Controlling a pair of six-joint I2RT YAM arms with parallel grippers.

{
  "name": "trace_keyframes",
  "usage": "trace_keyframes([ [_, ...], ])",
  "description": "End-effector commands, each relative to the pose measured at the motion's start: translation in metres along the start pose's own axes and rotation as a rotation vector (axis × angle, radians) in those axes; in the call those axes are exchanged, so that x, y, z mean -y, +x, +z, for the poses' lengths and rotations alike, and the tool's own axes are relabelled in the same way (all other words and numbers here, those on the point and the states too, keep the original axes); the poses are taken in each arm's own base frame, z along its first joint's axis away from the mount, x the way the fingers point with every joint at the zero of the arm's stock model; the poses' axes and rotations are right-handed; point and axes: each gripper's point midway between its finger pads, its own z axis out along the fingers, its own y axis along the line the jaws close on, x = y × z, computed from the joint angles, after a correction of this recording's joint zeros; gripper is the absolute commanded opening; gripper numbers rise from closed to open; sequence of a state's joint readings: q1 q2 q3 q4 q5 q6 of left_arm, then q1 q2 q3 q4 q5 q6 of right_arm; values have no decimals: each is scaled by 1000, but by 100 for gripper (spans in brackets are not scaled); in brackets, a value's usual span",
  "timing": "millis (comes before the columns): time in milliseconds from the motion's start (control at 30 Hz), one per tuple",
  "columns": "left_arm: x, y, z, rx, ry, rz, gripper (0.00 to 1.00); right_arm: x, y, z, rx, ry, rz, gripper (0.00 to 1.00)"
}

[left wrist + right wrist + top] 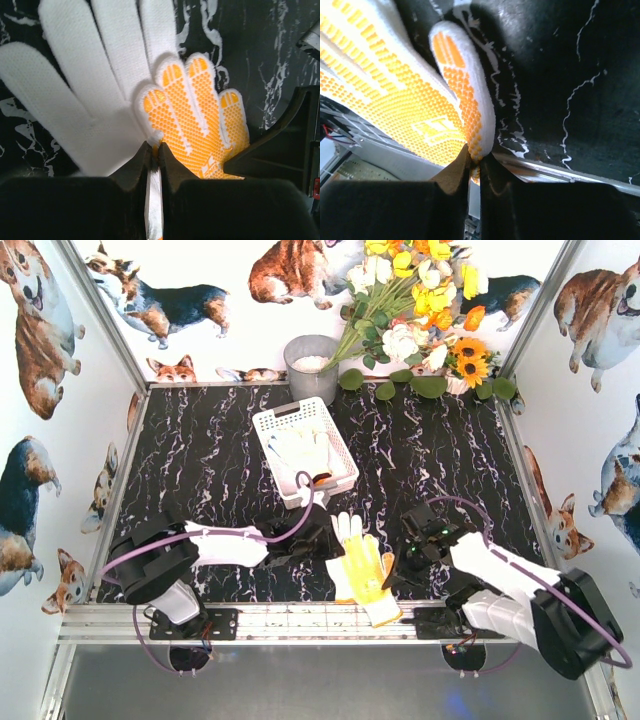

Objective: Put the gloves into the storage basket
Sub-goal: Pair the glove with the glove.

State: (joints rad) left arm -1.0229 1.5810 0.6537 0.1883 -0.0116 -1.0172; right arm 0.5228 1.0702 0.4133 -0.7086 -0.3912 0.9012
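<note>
Worktop: black marble-look, walled on three sides.

Basket: white, lattice sides, sits centre-far, skewed a bit. Pale gloves already lie inside; exact count can't be told. An orange cuff shows at its near-right corner.

Outside basket, near edge, centre: yellow glove, dotted palm up, fingers pointing far, cuff overhanging the alu rail. White glove partly under it, fingers sticking out at the far-left side. Both well short of basket, not touching it.

L hand: comes in from the left, low over worktop. Jaws pressed together right at the gloves' left edge, where white and yellow overlap. Wrist view shows a sliver of white and orange fabric betw. the jaws, so it looks like a pinch on the yellow glove's little finger.

R hand: comes in from the right, at the yellow glove's right side. Jaws closed low on that glove's thumb, thumb curling up out of the pinch. Rail visible just below.

Bkgd: grey pot beyond basket at far wall, flowers far-right. Neither is touching the basket.
</note>
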Motion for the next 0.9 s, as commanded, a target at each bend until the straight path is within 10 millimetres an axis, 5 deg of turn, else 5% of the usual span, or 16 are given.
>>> trace_keyframes([
  [0,30,-23,-12,68,67,41,0,-21,-4,-18,50,-80,-22,0],
  [533,15,-61,-43,173,12,33,0,-95,-10,-51,50,-300,-39,0],
  [867,-6,-84,-48,217,-25,27,0,-104,-16,-38,63,-303,-26,0],
])
